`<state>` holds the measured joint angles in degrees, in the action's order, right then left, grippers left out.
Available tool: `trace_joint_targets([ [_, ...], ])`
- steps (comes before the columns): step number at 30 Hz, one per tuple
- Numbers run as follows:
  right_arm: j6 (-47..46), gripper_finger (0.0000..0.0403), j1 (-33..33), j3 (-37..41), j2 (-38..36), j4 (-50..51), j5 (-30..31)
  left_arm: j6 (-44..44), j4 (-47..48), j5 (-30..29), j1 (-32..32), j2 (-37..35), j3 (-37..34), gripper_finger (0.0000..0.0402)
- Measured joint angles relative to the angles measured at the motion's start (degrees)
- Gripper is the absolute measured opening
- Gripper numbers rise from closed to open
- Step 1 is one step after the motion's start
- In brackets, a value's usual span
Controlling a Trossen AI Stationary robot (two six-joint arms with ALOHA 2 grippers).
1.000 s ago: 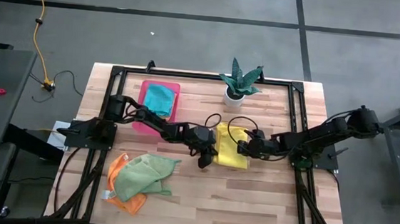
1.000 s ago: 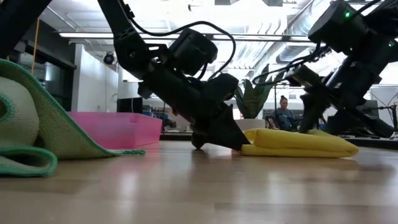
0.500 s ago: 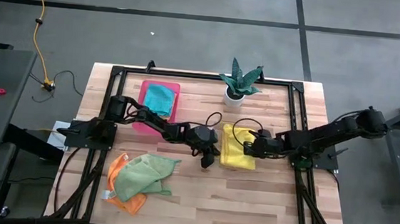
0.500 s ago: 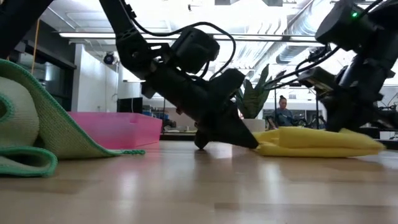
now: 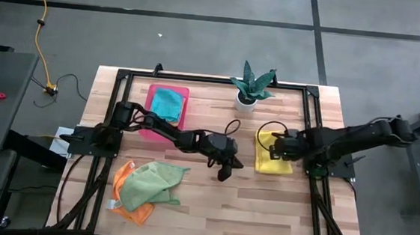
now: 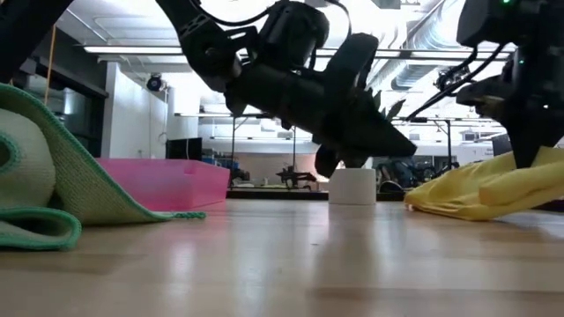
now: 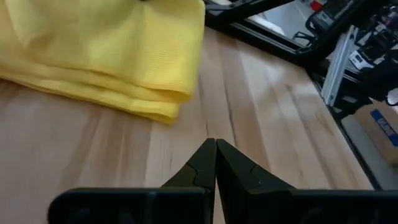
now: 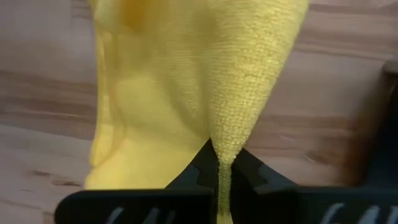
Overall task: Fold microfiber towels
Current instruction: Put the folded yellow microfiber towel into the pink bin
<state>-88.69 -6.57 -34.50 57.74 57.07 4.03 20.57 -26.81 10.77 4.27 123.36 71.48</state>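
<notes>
A folded yellow towel (image 5: 272, 161) lies right of the table's middle. My right gripper (image 5: 280, 144) stands over it, shut on its cloth (image 8: 219, 158). In the low view its right end (image 6: 529, 172) is raised and the rest (image 6: 458, 194) rests on the wood. My left gripper (image 5: 235, 164) hangs shut and empty above the table, left of that towel (image 7: 124, 68), its fingertips (image 7: 216, 144) pointing toward it. A light green towel (image 5: 148, 184) lies over an orange one (image 5: 123, 193) at the near left. A teal towel (image 5: 167, 103) sits in the pink tray (image 5: 149, 124). My right gripper pinches a drawn-up peak of the yellow towel (image 8: 227, 140) between its two fingers, from above, pointing down. One layer or several, I cannot tell. The cloth narrows into a taut cone at the fingers, and the towel's lower part lies on the table.
A potted plant (image 5: 251, 87) in a white pot (image 6: 352, 185) stands at the far edge, behind the yellow towel. A black frame (image 5: 310, 133) runs round the tabletop. Bare wood (image 5: 263, 212) lies along the near edge, right of the green and orange pile.
My right gripper has gone toward the table's right edge and up, tipping to point down. The yellow towel has slid right with it, keeping about the same width, its gripped end lifted. My left gripper has risen off the table and drifted right, and no longer touches the towel.
</notes>
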Motion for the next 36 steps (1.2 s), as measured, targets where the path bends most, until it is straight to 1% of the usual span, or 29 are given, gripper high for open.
trace_joint_targets([
  [3,1.7,0.0,0.7,-1.6,4.1,0.0,-1.1,-1.5,0.0,-0.8,0.2,0.0,0.3,0.0],
  [10,6.4,0.0,2.0,-5.6,16.7,-1.4,-3.0,-2.8,0.0,-1.0,0.5,-0.1,0.3,0.0],
  [16,9.1,0.0,2.5,-12.8,24.9,0.2,0.1,-2.8,0.0,-0.5,0.4,-0.1,0.3,0.0],
  [20,11.5,0.0,2.5,-17.0,29.1,0.3,0.5,-3.2,0.5,-0.5,0.3,-0.2,0.3,0.0],
  [23,12.0,0.0,2.5,-19.2,31.1,0.2,1.5,-3.2,1.8,0.5,0.3,-0.3,0.4,0.0],
  [25,12.5,0.0,2.5,-19.8,31.7,0.1,1.6,-3.4,5.0,3.6,0.7,-0.7,0.4,0.0],
  [27,12.5,0.0,2.5,-19.8,31.8,-0.4,1.6,-5.3,9.7,7.4,1.6,-1.9,0.3,0.0],
  [28,12.5,0.0,2.5,-19.7,31.8,-0.7,1.6,-6.7,12.2,8.3,2.2,-2.7,0.3,0.0],
  [30,12.7,0.0,2.5,-19.1,31.8,-1.1,1.5,-10.0,17.7,8.6,3.5,-5.1,-0.4,0.0],
  [33,13.2,0.0,2.5,-17.1,31.8,-3.6,-0.4,-13.9,21.4,7.7,5.7,-9.3,-2.9,0.0],
  [36,14.2,0.0,2.5,-14.8,31.8,-9.1,-2.2,-14.8,20.2,7.5,7.9,-14.7,-6.8,0.0],
])
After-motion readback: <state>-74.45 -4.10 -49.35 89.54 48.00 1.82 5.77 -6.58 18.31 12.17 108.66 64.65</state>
